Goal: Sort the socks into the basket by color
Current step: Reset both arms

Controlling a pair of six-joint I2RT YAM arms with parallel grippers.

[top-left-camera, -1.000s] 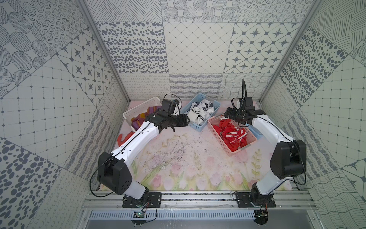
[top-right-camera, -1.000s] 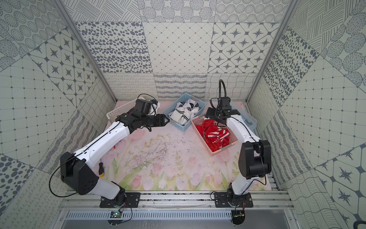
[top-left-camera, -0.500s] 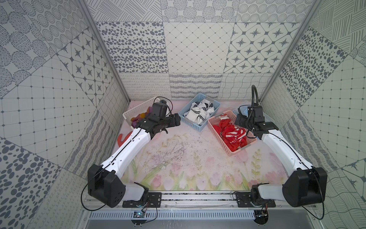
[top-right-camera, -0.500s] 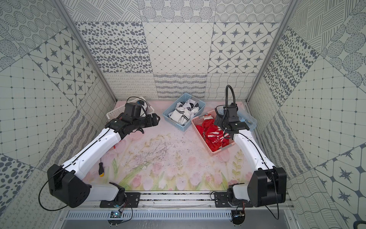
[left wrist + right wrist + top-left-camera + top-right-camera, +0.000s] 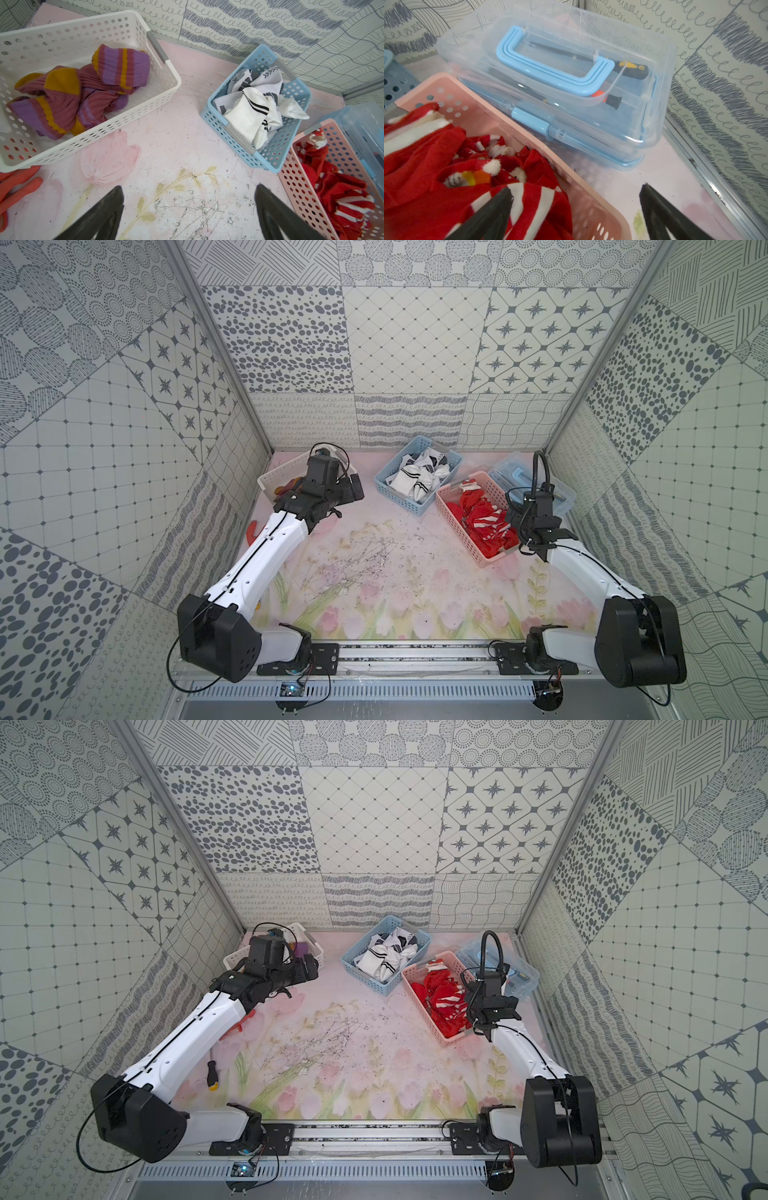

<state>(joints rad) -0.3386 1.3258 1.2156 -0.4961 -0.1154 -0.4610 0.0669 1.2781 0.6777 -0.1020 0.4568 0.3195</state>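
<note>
Top: flowered bench [image 5: 395,580], no loose socks seen | Left wrist: left gripper [image 5: 189,188] spread wide, empty; purple-mustard striped knit socks [image 5: 62,99] in white perforated basket [image 5: 124,116], far-left corner | Right wrist: right gripper [image 5: 575,190] wide, empty, above rim of pink perforated basket [image 5: 483,116] holding red white-striped socks [image 5: 421,166] | Next: lift straight, clear of rims.

Orange-handled tool [image 5: 18,187], screwdriver [image 5: 212,1073] on floral mat [image 5: 374,597]; clear toolbox [image 5: 623,41] holds tools [image 5: 633,69].

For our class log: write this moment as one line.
purple socks in white basket; white socks in blue basket; red socks in pink basket; left gripper open; right gripper open
</note>
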